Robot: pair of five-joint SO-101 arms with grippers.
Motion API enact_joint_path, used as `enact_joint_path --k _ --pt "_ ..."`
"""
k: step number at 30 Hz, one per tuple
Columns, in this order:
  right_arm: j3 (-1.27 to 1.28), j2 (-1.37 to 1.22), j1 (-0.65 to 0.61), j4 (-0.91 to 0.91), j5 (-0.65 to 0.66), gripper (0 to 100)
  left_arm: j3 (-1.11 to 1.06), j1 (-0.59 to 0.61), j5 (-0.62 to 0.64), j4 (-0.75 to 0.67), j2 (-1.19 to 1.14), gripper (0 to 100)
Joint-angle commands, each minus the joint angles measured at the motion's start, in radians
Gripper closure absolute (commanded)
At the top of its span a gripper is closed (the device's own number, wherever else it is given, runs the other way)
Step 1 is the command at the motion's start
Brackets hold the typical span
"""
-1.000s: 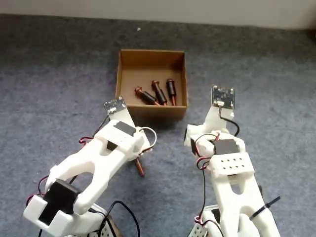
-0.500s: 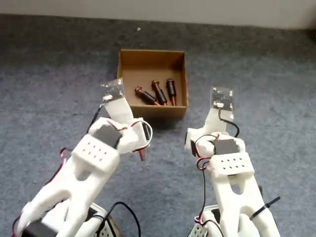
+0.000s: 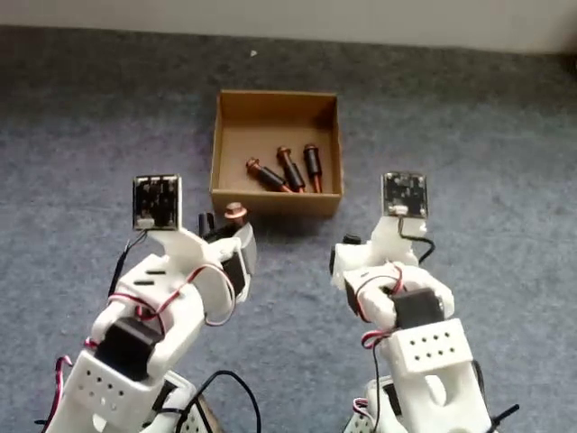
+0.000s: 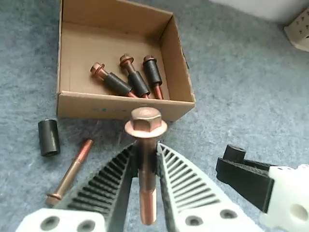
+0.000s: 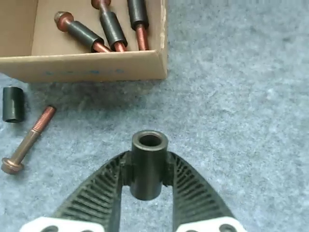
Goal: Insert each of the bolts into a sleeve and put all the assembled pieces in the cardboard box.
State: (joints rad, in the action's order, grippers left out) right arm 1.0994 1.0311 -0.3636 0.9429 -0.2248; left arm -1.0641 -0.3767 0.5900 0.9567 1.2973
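Note:
My left gripper [image 4: 145, 151] is shut on a copper bolt [image 4: 146, 124], held upright with its hex head up [image 3: 236, 212], just in front of the cardboard box [image 3: 275, 200]. My right gripper [image 5: 147, 162] is shut on a black sleeve [image 5: 148, 169] with its open bore facing the camera, to the right of the left gripper [image 3: 347, 257]. Three bolts fitted with sleeves [image 3: 284, 170] lie in the box [image 4: 120, 104]. A loose sleeve [image 4: 49, 137] and a loose bolt [image 4: 71, 171] lie on the carpet in front of the box's left corner.
Grey carpet [image 3: 487, 180] covers the whole work surface, with open room to the right and left of the box. The box front wall [image 5: 82, 67] stands close ahead of both grippers. The right arm's black jaw [image 4: 244, 169] shows beside the left gripper.
The left arm has raised its bolt from low over the carpet to upright, head up. The right arm has drawn back slightly with its sleeve.

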Motion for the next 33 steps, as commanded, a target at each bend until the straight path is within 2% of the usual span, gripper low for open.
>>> enact_joint_path --k 1,6,12,16,27,33 --pt "0.005 0.068 -0.064 -0.004 0.023 99.3 -0.082 -0.005 -0.031 -0.109 0.151 100" --pt "0.047 0.099 -0.140 -0.028 0.049 99.3 -0.205 -0.004 -0.080 -0.192 0.337 100" --pt "0.151 0.185 -0.219 -0.113 0.118 99.3 -0.306 -0.004 -0.080 -0.201 0.539 100" --pt "0.237 0.288 -0.260 -0.173 0.149 99.3 -0.314 -0.004 -0.080 -0.201 0.522 100" --pt "0.495 0.545 -0.338 -0.383 0.334 99.3 -0.315 -0.005 -0.074 -0.273 0.521 100" --pt "0.570 0.680 -0.354 -0.420 0.351 99.3 -0.321 -0.010 -0.072 -0.270 0.521 100"
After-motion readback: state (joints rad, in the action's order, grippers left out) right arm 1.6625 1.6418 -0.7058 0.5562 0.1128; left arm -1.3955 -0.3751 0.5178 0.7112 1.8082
